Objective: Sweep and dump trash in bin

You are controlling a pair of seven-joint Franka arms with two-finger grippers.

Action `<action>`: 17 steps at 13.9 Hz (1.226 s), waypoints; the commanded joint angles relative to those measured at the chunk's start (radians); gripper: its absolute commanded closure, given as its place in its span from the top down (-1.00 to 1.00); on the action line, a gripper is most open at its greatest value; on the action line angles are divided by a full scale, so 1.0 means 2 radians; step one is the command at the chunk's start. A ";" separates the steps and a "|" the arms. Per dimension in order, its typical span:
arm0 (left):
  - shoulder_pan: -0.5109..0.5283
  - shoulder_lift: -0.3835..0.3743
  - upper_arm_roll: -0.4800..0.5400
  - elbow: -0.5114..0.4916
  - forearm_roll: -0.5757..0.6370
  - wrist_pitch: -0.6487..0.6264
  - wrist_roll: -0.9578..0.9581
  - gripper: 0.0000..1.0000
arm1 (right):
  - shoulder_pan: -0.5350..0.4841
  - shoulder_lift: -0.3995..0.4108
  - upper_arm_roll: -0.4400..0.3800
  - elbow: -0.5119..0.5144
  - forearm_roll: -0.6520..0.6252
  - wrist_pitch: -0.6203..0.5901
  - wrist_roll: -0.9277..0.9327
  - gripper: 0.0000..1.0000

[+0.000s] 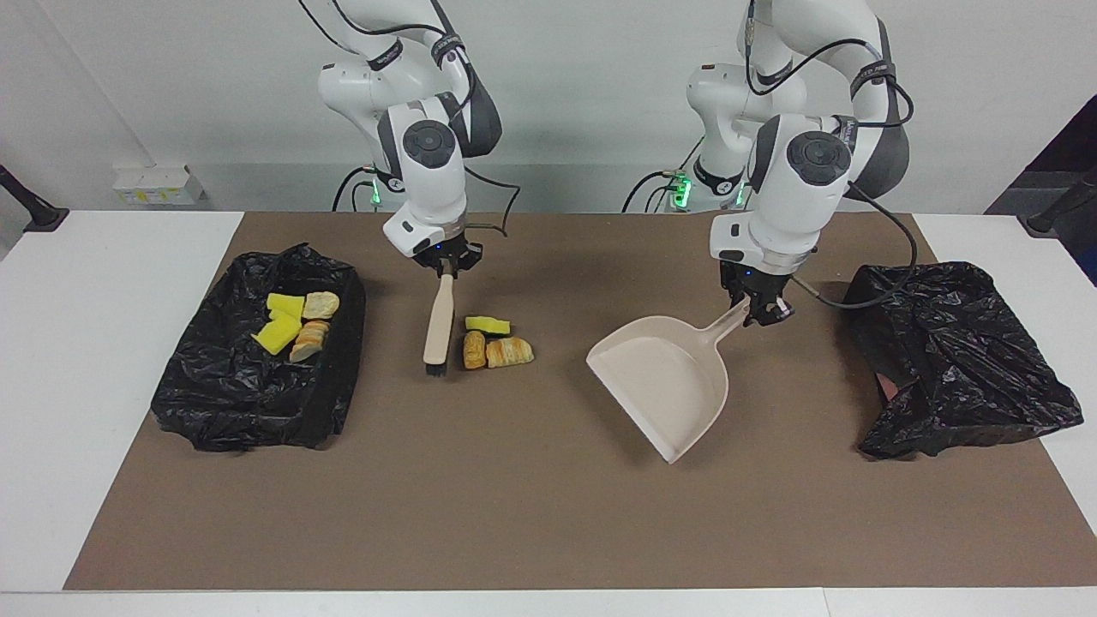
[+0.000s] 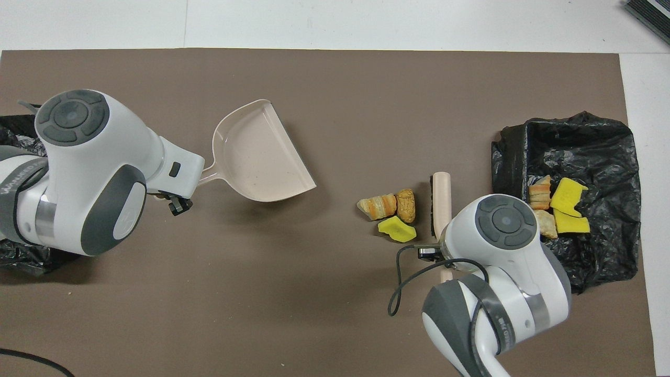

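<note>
Clearly trash (image 1: 497, 343) beside brush (image 1: 439, 321)

A brown mat (image 1: 514, 514) covers most of the white surface (image 1: 77, 386), which shows bare at both ends of the mat. Off the mat's corner at the right arm's end, nearer the robots, a small white box (image 1: 157, 184) sits against the wall, with a black stand's foot (image 1: 34, 214) just beside it. A dark ribbed object (image 2: 649, 13) lies off the mat's corner farthest from the robots at that same end.

Pale pink dustpan (image 1: 664, 386), black bag (image 1: 257, 360), yellow sponge (image 1: 487, 325)
</note>
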 commanded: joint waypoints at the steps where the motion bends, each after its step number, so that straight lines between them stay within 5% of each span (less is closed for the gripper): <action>1: 0.006 -0.027 -0.004 -0.038 0.007 0.005 0.076 -1.00 | -0.007 -0.014 -0.002 -0.020 -0.018 -0.007 -0.025 -1.00; 10: -0.085 -0.042 -0.007 -0.128 0.044 0.072 0.045 -1.00 | 0.025 0.049 0.007 -0.016 0.032 0.033 -0.029 -1.00; 17: -0.117 -0.045 -0.009 -0.154 0.046 0.099 -0.005 -1.00 | 0.030 0.121 0.090 0.045 0.132 0.083 -0.029 -1.00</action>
